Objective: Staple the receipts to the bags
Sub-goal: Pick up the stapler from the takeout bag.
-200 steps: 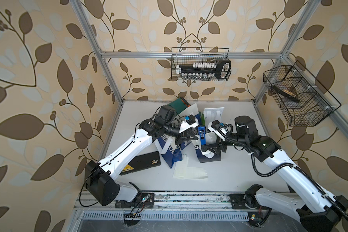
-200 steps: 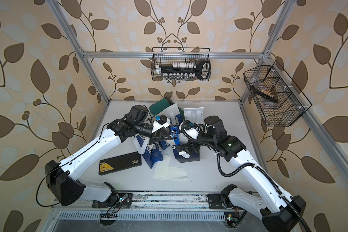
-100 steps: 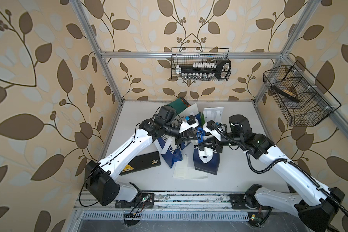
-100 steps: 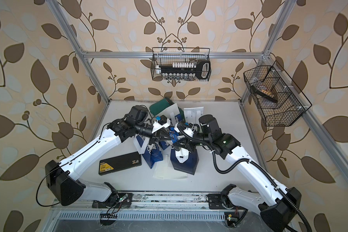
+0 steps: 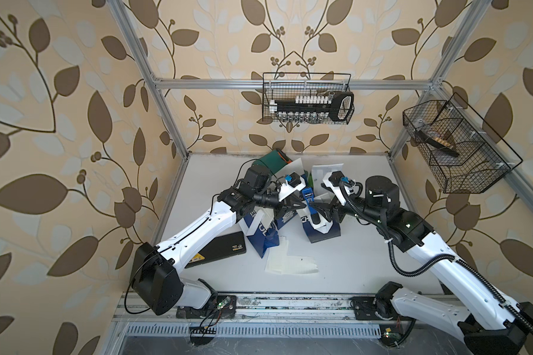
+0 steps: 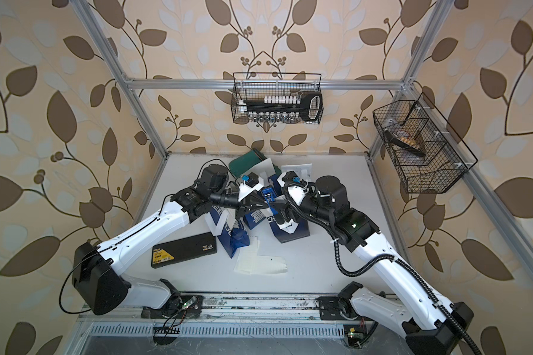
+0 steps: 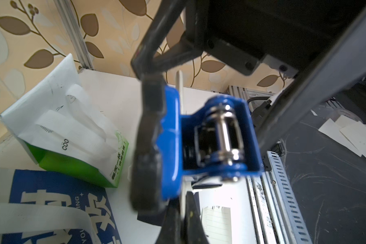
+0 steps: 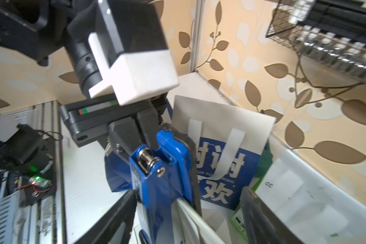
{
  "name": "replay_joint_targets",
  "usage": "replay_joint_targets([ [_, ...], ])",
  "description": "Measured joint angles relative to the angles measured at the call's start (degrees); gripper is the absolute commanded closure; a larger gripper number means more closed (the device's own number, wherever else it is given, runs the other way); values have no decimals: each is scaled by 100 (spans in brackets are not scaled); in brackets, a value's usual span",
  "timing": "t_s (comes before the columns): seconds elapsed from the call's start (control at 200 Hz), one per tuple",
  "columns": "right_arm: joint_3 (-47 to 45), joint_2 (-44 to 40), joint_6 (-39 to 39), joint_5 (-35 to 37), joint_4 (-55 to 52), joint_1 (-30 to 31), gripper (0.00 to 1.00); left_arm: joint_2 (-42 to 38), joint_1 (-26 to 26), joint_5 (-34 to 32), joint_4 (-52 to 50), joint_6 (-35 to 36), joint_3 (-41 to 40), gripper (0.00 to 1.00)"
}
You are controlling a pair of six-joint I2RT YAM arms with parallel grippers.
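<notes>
My left gripper (image 5: 302, 205) (image 7: 184, 202) is shut on a thin white paper edge at the top of a navy bag (image 5: 323, 233) (image 6: 293, 230). I cannot tell whether a receipt lies in that grip. A blue stapler (image 5: 307, 195) (image 7: 211, 135) (image 8: 156, 179) sits on the same white edge. My right gripper (image 5: 316, 212) (image 8: 188, 198) straddles the stapler, open, with a gap beside one finger. Two more navy bags (image 5: 260, 233) lie under the left arm. A green-and-white bag (image 7: 72, 131) stands behind. Loose receipts (image 5: 290, 261) (image 6: 259, 262) lie flat in front.
A flat black box with a yellow label (image 5: 216, 250) lies by the left arm. A dark green case (image 5: 273, 161) leans at the back wall. Wire baskets hang on the back wall (image 5: 308, 101) and the right wall (image 5: 456, 147).
The right gripper was open wider half a second ago and has since closed a little. The navy bag has shifted slightly right. The left gripper stays shut in place.
</notes>
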Motion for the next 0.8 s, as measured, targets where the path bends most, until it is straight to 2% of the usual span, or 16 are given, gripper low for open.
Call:
replay_joint_targets([
  [0.12, -168, -179, 168, 540, 164, 48, 26, 0, -68, -175, 221, -199, -17, 100],
  [0.43, -337, -153, 702, 1187, 345, 437, 43, 98, -136, -463, 363, -490, -17, 100],
  [0.645, -435, 105, 1043, 1360, 501, 780, 45, 256, -286, -553, 470, -614, 37, 100],
  [0.8, -501, 144, 1165, 1738, 577, 942, 60, 291, -345, -577, 474, -658, 37, 100],
])
